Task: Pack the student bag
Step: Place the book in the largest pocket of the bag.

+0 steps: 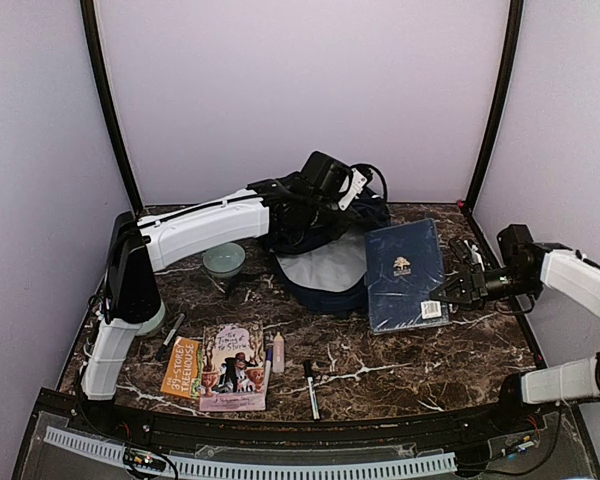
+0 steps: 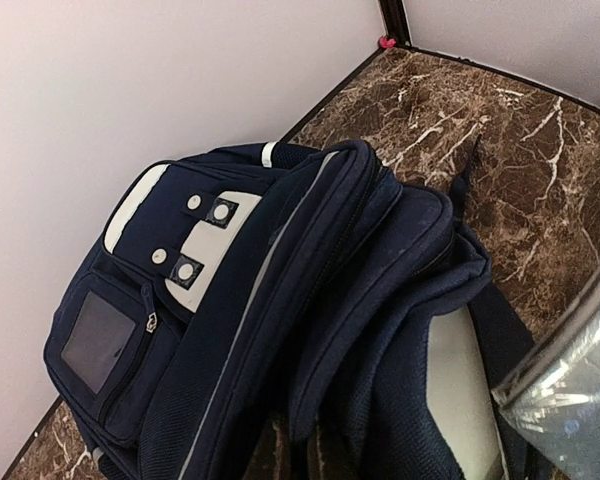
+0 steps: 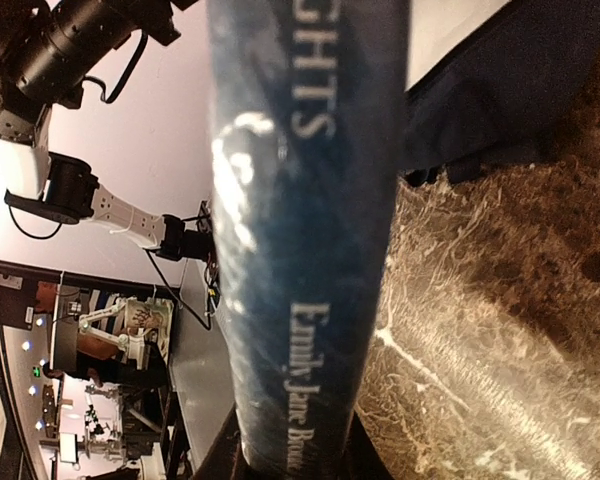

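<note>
Blue book (image 1: 405, 272) clamped in right jaws, spine lettering wrist-view only; left jaws unclear

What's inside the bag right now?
Only pale lining shows in the bag, no items. The blue book, in the right gripper, is held in the air by the bag's opening. The left arm hides the deeper part.

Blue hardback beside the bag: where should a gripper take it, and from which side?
By its spine edge, near the barcode sticker, coming from the right. The blue hardback is held in the air with its left edge by the student bag, so the right edge is open. The right gripper is at that edge.
</note>
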You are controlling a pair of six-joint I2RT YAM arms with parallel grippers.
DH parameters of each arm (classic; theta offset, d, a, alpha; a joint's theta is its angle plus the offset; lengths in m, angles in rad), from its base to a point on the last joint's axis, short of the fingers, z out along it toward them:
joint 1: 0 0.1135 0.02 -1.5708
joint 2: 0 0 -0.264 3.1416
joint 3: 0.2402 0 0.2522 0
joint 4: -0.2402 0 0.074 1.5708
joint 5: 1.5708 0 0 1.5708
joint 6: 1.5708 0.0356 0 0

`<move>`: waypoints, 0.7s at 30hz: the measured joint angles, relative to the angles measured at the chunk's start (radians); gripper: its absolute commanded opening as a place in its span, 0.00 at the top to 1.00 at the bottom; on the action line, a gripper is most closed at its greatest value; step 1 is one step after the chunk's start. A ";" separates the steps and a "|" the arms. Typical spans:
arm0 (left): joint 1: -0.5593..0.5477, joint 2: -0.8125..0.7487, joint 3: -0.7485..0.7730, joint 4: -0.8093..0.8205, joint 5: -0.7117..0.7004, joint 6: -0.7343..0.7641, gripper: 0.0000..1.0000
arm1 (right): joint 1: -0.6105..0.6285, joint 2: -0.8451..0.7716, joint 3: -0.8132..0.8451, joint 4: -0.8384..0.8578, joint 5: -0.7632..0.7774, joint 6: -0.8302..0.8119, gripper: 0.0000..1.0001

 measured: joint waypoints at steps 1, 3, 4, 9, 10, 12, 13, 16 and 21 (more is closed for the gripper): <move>0.000 0.000 -0.002 0.010 0.000 -0.005 1.00 | 0.006 -0.055 -0.042 0.038 -0.002 0.058 1.00; 0.003 0.000 -0.003 0.023 0.001 -0.010 1.00 | 0.013 -0.149 -0.119 0.115 -0.005 0.162 1.00; 0.003 0.000 -0.003 0.026 0.002 -0.011 1.00 | 0.018 -0.188 -0.148 0.145 -0.004 0.211 1.00; 0.005 0.000 -0.003 0.027 0.017 -0.022 1.00 | 0.064 -0.164 -0.158 0.230 0.005 0.328 1.00; 0.005 0.000 -0.003 0.027 0.024 -0.024 1.00 | 0.072 -0.126 -0.148 0.237 0.008 0.331 1.00; 0.005 0.000 0.000 0.025 0.040 -0.029 1.00 | 0.092 -0.041 -0.117 0.232 0.017 0.327 1.00; 0.006 0.000 0.001 0.025 0.051 -0.031 1.00 | 0.105 0.013 -0.089 0.218 0.029 0.317 1.00; 0.008 -0.001 0.003 0.025 0.086 -0.034 1.00 | 0.155 0.135 -0.012 0.183 0.055 0.278 1.00; -0.002 -0.001 0.003 0.023 0.120 -0.035 1.00 | 0.237 0.273 0.085 0.154 0.045 0.230 1.00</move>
